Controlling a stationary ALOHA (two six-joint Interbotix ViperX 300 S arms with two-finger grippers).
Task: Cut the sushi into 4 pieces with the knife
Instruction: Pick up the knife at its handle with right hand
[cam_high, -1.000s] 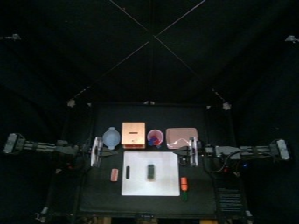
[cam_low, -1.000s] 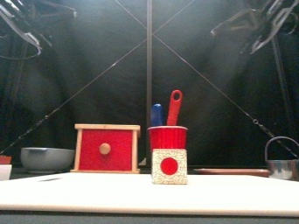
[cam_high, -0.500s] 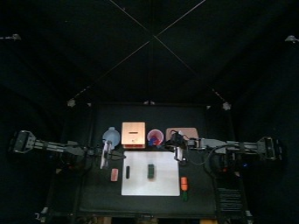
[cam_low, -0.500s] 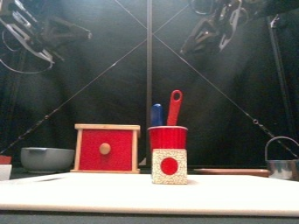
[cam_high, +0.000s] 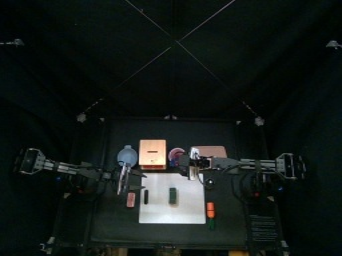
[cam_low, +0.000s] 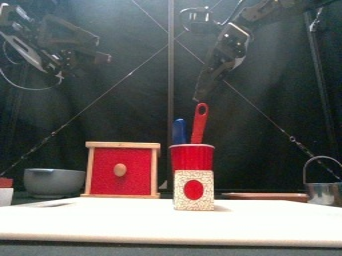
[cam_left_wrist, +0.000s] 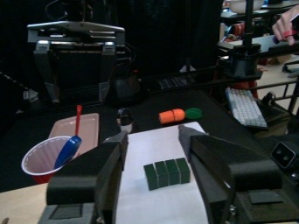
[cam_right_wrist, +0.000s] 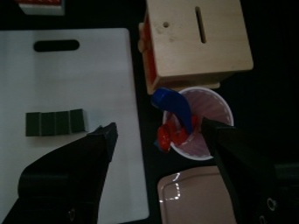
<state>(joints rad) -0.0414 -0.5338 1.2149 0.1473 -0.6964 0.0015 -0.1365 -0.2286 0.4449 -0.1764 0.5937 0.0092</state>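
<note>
The dark green sushi roll (cam_high: 173, 195) lies cut into four slices on the white cutting board (cam_high: 191, 205). Behind the board stands the red cup (cam_low: 191, 175) holding a red knife (cam_low: 199, 118) and a blue knife (cam_low: 179, 130). My right gripper (cam_high: 190, 168) hangs open high above the cup; in the right wrist view the cup (cam_right_wrist: 201, 122) and both knives lie between its spread jaws (cam_right_wrist: 163, 131). My left gripper (cam_high: 122, 180) is open too, raised over the board's left side. The left wrist view shows the roll (cam_left_wrist: 167, 171) between its jaws (cam_left_wrist: 158, 140). Neither holds anything.
The wooden box (cam_high: 154, 155) with its red drawer front (cam_low: 122, 170) stands left of the cup, with the blue-grey bowl (cam_high: 127, 155) beyond it. The pink tray (cam_high: 207, 155) is on the cup's right. A red toy (cam_high: 131, 199) and an orange-and-green toy (cam_high: 210, 210) flank the board. The metal cutter (cam_low: 321, 188) sits far right.
Both grippers have gone from shut to wide open. Both arms swung in from the table's sides toward the middle, the right one ending above the cup.
</note>
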